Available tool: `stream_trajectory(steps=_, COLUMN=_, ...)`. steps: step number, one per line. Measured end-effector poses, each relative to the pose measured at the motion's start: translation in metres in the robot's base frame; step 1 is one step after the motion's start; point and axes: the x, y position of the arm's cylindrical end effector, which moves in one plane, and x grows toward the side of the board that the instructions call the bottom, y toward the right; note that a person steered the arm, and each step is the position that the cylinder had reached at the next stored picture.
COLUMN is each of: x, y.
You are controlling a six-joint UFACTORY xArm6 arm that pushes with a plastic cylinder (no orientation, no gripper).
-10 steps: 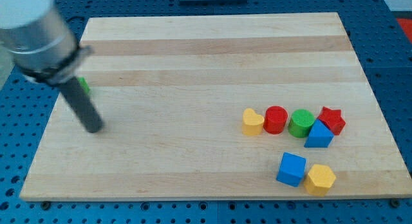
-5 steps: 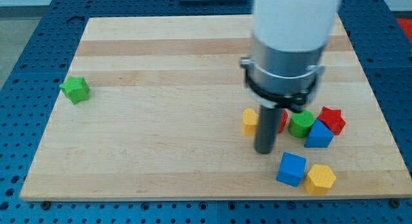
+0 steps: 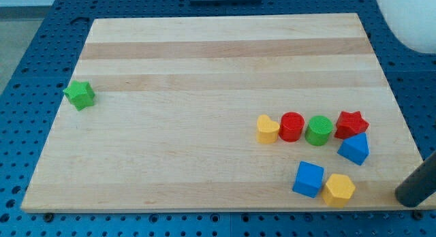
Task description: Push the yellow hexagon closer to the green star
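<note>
The yellow hexagon [image 3: 338, 189] lies near the board's bottom right corner, touching the blue cube [image 3: 308, 179] on its left. The green star [image 3: 80, 95] sits far away at the board's left edge. My tip [image 3: 407, 199] is at the view's bottom right, just inside the board's right edge, to the right of the yellow hexagon with a gap between them. The rod rises to the right and leaves the view.
A row of blocks lies above the hexagon: a yellow heart [image 3: 267, 129], a red cylinder [image 3: 291, 126], a green cylinder [image 3: 318, 130] and a red star [image 3: 351, 123]. A blue triangular block [image 3: 354, 148] sits just below the red star. A white arm body [image 3: 409, 19] shows at top right.
The rod has swept from the board's left across to the bottom right, past the blocks. The blue triangular block has shifted down and right, away from the green cylinder.
</note>
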Motion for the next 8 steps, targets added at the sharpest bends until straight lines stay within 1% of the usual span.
stream_trajectory(steps=1, x=-0.001, y=-0.057)
stream_trajectory(steps=2, x=-0.001, y=-0.151)
stream_trajectory(steps=3, x=-0.03, y=-0.254)
stream_trajectory(steps=4, x=-0.077, y=-0.306)
stream_trajectory(steps=5, x=-0.096, y=-0.313)
stream_trajectory(steps=6, x=-0.093, y=-0.328)
stream_trajectory(steps=7, x=-0.109, y=-0.383)
stream_trajectory(steps=8, x=-0.133, y=-0.442)
